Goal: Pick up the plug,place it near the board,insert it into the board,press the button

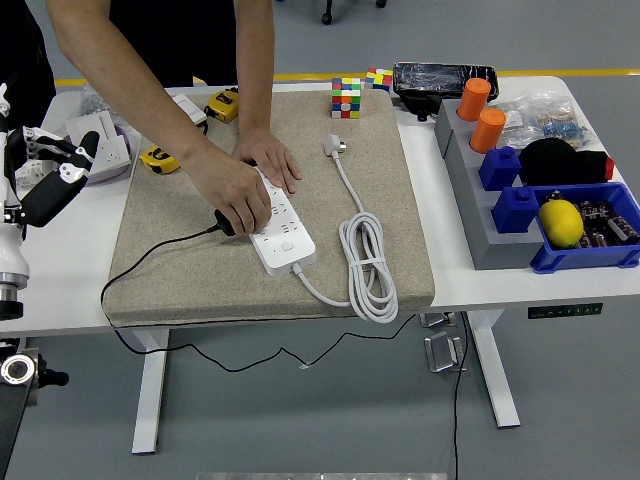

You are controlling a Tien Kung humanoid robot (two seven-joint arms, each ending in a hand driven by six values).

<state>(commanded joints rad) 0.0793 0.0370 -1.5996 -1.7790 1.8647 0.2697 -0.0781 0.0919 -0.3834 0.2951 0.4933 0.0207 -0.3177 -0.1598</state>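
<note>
A white power strip (286, 240) lies on the beige mat (180, 285), its white cord coiled (368, 268) to the right and ending in a white plug (333, 146). The black plug (226, 222) sits at the strip's left side, mostly covered by a person's hand (240, 195) that grips it; its black cable (160, 250) trails left off the mat. The person's other hand (270, 158) lies flat at the strip's far end. My left hand (50, 170) hovers at the left table edge, fingers partly curled, holding nothing, far from the strip.
Two yellow tape measures (158, 157) (224, 103) and a purple bowl (70, 170) holding a white socket lie at the back left. A Rubik's cube (346, 97) stands behind the mat. At the right are a grey rack (470, 200), orange cylinders (475, 98) and a blue bin (600, 255) with a lemon.
</note>
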